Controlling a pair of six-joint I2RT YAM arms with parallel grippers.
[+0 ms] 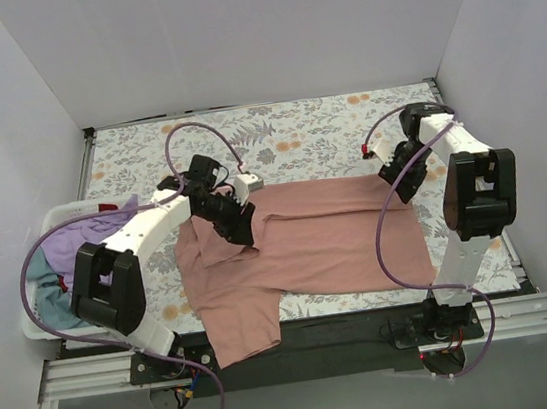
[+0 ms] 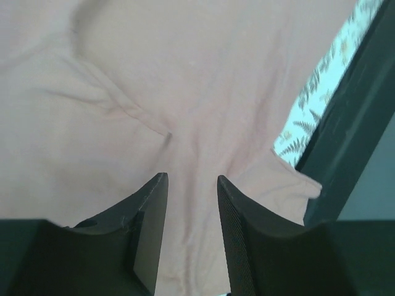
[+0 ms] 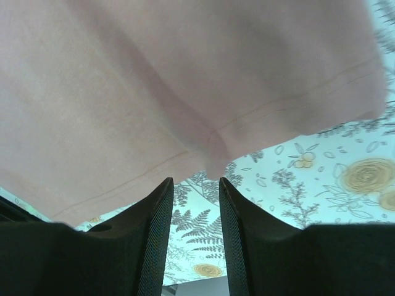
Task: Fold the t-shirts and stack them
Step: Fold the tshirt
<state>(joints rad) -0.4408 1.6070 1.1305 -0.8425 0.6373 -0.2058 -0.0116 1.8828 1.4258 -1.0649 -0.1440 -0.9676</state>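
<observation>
A dusty salmon-pink t-shirt [image 1: 328,238] lies across the floral-covered table, its left part bunched and one end hanging over the near edge. My left gripper [image 1: 240,231] hovers over the shirt's left side. In the left wrist view it [image 2: 192,179] is open, with wrinkled pink cloth [image 2: 185,74] beneath and nothing pinched. My right gripper [image 1: 396,188] is at the shirt's far right corner. In the right wrist view it [image 3: 195,180] is open, and the shirt's hem [image 3: 154,74] lies just beyond the fingertips. A lavender t-shirt [image 1: 77,240] and a teal one [image 1: 60,308] lie in the basket.
A white plastic basket [image 1: 43,331] stands at the table's left edge. The floral tablecloth [image 1: 295,141] shows behind the shirt, up to the white back wall. White side walls close in both sides. A dark frame [image 2: 352,123] borders the table's near edge.
</observation>
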